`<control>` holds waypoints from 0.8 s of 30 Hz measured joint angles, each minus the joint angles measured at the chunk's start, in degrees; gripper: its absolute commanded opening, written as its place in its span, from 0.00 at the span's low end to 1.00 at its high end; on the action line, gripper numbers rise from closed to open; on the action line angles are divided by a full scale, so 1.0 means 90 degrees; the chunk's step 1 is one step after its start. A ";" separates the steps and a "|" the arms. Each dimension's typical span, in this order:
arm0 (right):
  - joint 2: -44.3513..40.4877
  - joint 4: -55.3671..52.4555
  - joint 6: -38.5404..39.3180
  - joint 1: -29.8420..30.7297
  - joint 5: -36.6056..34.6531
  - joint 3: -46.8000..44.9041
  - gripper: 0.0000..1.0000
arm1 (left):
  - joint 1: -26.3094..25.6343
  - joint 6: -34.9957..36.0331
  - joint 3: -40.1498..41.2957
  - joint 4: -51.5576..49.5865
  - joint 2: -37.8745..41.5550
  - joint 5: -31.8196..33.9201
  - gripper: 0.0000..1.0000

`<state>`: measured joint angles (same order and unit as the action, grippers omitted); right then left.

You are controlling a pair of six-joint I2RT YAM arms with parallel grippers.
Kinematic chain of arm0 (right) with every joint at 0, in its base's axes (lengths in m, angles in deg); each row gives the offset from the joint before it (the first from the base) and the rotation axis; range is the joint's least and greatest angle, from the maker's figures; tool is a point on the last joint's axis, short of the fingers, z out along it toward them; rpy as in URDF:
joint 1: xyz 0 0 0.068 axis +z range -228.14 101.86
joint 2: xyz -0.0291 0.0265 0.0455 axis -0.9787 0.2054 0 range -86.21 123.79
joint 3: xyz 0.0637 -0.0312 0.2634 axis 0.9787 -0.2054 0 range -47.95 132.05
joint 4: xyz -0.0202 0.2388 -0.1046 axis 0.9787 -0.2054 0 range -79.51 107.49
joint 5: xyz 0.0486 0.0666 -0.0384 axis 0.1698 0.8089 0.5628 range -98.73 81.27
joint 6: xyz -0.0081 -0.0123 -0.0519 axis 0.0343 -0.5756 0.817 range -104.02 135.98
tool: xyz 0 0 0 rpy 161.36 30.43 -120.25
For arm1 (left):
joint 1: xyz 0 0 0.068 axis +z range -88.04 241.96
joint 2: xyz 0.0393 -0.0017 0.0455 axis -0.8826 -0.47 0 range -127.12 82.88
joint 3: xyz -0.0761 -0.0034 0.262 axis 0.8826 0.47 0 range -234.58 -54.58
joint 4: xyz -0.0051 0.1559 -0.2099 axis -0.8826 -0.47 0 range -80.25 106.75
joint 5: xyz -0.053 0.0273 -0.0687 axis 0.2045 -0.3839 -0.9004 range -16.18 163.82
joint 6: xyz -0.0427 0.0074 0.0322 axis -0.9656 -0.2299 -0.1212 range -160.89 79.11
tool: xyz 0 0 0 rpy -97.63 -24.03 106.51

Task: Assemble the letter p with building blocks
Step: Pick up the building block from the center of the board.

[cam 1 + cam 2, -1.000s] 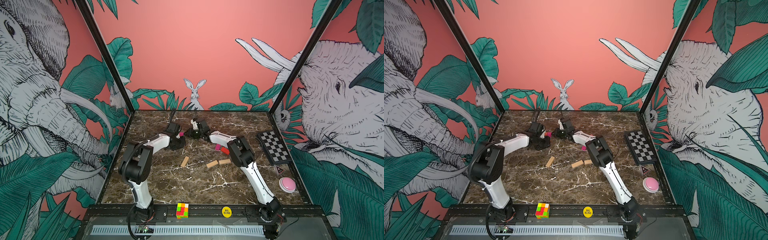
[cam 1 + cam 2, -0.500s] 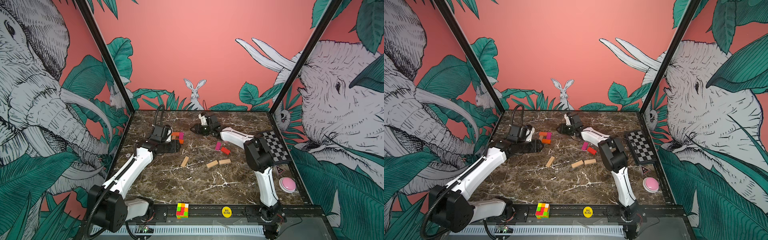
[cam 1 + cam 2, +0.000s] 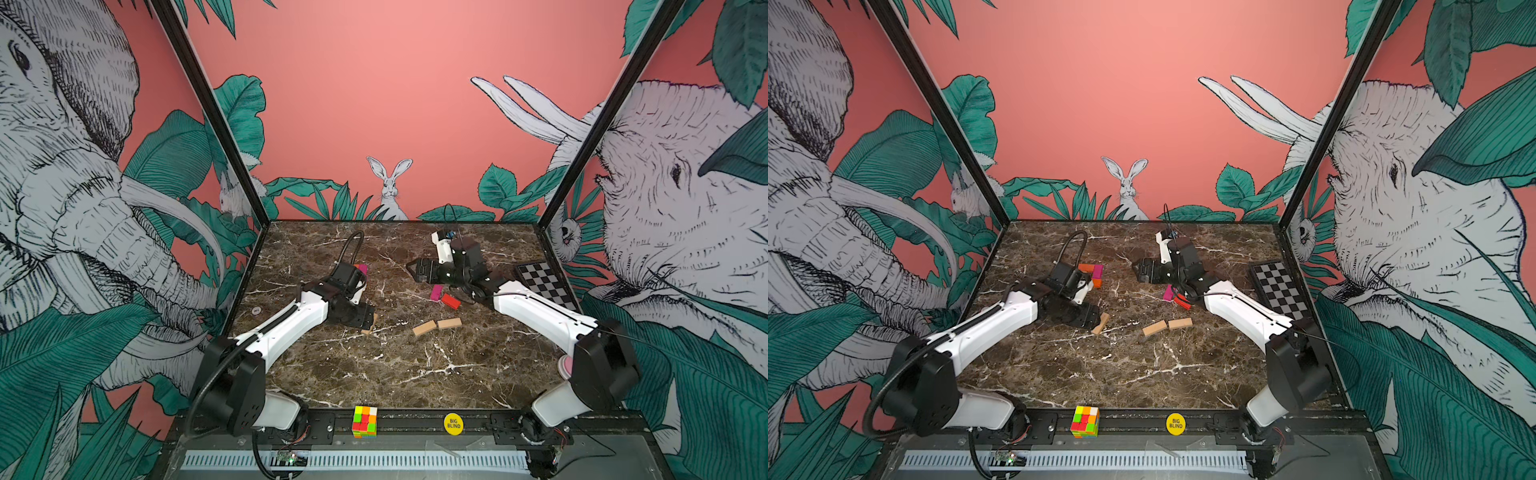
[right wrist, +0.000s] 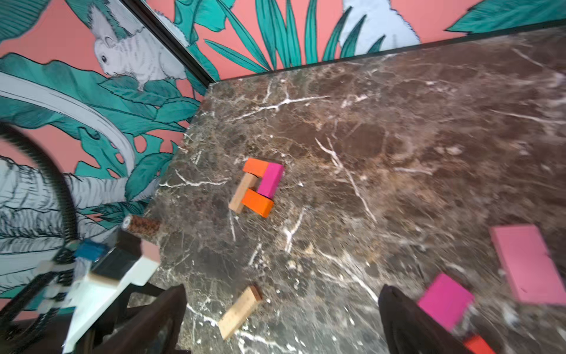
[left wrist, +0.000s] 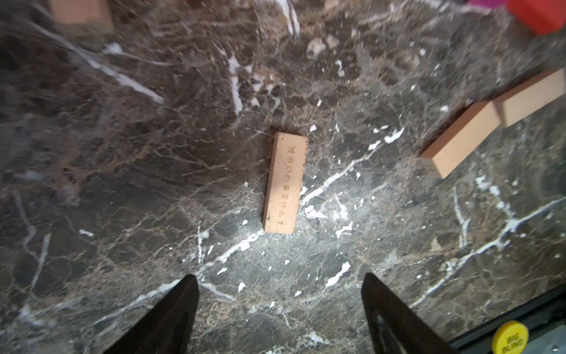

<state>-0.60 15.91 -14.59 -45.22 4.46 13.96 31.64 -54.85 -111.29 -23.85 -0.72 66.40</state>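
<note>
A small cluster of building blocks (image 4: 258, 187), two orange, one magenta and one tan, lies at the back left (image 3: 1092, 272). My left gripper (image 5: 279, 275) is open just above the table, and a loose tan block (image 5: 284, 184) lies ahead of its fingers, apart from them (image 3: 1100, 323). Two more tan blocks (image 3: 424, 328) (image 3: 449, 323) lie end to end mid-table. A magenta block (image 3: 436, 292) and a red block (image 3: 451, 301) sit by my right arm. My right gripper (image 4: 283, 288) is open and empty, hovering at the back centre (image 3: 415, 270). A pink block (image 4: 526, 263) lies near it.
A multicoloured puzzle cube (image 3: 365, 422) and a yellow button (image 3: 453, 423) sit on the front rail. A checkerboard (image 3: 544, 282) lies at the right edge, with a pink disc (image 3: 564, 365) half hidden behind my right elbow. Painted walls close in three sides.
Both grippers have left the block cluster and opened. The left arm swung forward to the loose tan block. The right gripper drew back a little to the right.
</note>
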 measured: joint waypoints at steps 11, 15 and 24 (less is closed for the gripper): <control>-0.1319 -0.0228 0.0192 -0.0034 -0.0452 -0.0882 0.98 | -0.0559 0.0075 -0.0823 0.0002 -0.1608 0.0634 0.61; -0.1411 -0.0291 0.0194 -0.0092 -0.0500 -0.1030 0.98 | -0.0631 0.0075 -0.0959 -0.0015 -0.1991 0.0843 0.52; -0.1479 -0.0279 0.0182 -0.0219 -0.0493 -0.1180 0.98 | -0.0668 -0.0063 -0.0988 -0.0022 -0.2166 0.1146 0.30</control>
<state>-13.91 13.39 -12.95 -47.18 0.02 3.34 25.63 -55.42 -120.19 -24.04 -20.21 76.71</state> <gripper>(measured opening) 0.984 0.316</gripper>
